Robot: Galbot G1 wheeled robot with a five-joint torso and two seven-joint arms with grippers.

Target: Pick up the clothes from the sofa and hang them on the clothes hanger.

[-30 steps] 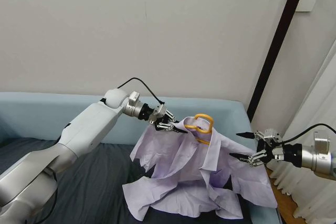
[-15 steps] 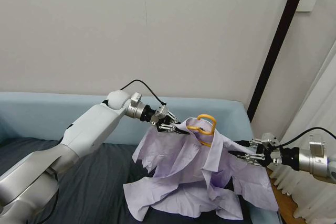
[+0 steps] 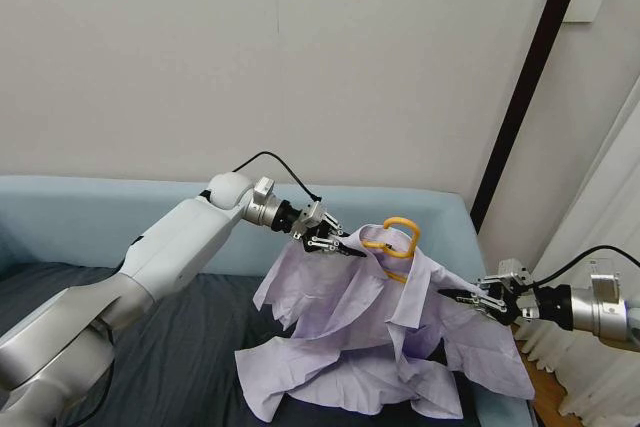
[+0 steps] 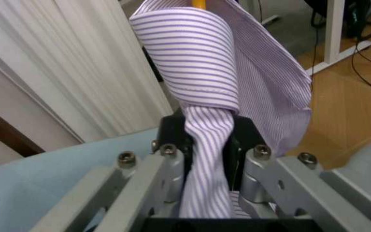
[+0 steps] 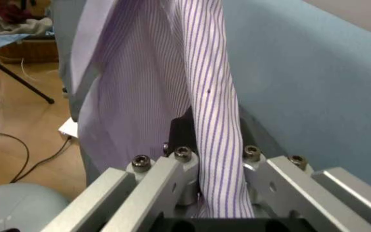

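Left gripper [image 3: 325,240], frame centre: jaws easing open on fold of striped shirt [image 3: 370,337] by collar; left wrist view is showing the fabric between fingers [image 4: 169,159].

Right gripper [image 3: 470,299], lower right: clamping shirt's other shoulder edge, cloth running between jaws in right wrist view.

Shirt is spreading between both grippers. Orange hanger [image 3: 393,237] is sitting inside collar, hook poking up.

Progress, my read:
- Grasp done, top not lifting.
- Hem lying on sofa [image 3: 90,212], lower centre.
- Carrying to rack and hooking on not yet done.
- Black pole [image 3: 525,77], upper right, possibly the rack.
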